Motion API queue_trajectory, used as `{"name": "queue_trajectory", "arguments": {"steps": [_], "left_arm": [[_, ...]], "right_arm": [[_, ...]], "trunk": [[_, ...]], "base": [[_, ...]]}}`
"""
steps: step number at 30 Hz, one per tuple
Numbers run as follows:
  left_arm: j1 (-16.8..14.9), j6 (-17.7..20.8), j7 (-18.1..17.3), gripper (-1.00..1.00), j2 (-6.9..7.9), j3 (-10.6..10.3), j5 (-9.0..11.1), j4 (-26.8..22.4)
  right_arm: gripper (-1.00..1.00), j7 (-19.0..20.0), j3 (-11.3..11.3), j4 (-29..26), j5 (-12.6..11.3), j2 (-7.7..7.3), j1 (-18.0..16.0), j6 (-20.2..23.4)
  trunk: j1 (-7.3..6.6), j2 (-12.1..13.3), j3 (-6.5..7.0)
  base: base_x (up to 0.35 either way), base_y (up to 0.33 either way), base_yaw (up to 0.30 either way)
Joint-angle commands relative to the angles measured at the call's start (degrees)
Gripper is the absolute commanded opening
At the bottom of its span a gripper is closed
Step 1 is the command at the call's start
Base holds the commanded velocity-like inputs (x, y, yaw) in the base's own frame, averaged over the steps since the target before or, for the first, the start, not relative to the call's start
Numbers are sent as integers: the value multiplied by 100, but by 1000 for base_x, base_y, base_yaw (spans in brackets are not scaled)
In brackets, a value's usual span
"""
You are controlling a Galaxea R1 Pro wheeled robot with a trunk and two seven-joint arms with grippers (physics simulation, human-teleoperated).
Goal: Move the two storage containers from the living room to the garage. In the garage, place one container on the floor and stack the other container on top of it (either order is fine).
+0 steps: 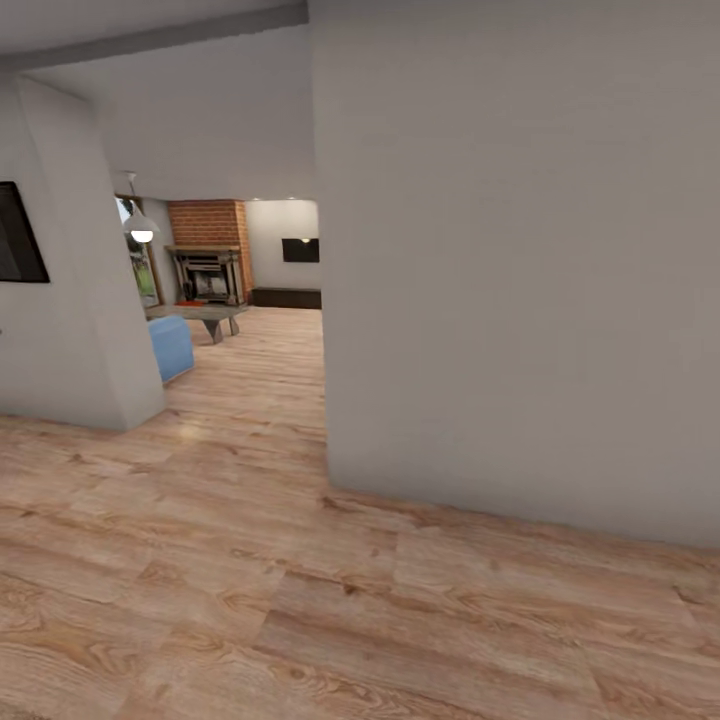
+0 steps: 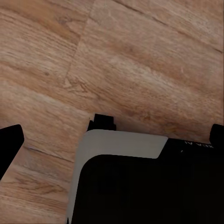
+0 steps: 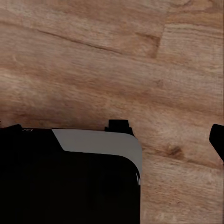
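Note:
I am in a passage with a light wood-plank floor, looking through an opening into the living room. Far off there stand a red-brick fireplace, the end of a blue sofa and a low table. The storage containers and the garage are out of view. In the left wrist view my left gripper hangs open over the planks, its dark fingertips far apart with nothing between them. My right gripper is likewise open and empty above the floor.
A big pale wall block stands close on the right, its corner at the opening. Another pale wall with a dark panel flanks the left. My own dark base sits under both wrist cameras.

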Motion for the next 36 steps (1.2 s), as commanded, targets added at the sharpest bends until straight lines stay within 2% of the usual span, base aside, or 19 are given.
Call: {"name": "queue_trajectory", "arguments": {"steps": [1,36], "left_arm": [[-4,11,-23,100,1,-11,52,0],[-4,11,-23,100,2,-11,52,0]], "right_arm": [[100,8,48,17,-50,3,-6,-30],[100,2,48,17,-50,3,-5,-30]], "trunk": [[3,-3,-7],[3,-3,-7]], "base": [[321,0,270],[321,0,270]]}}
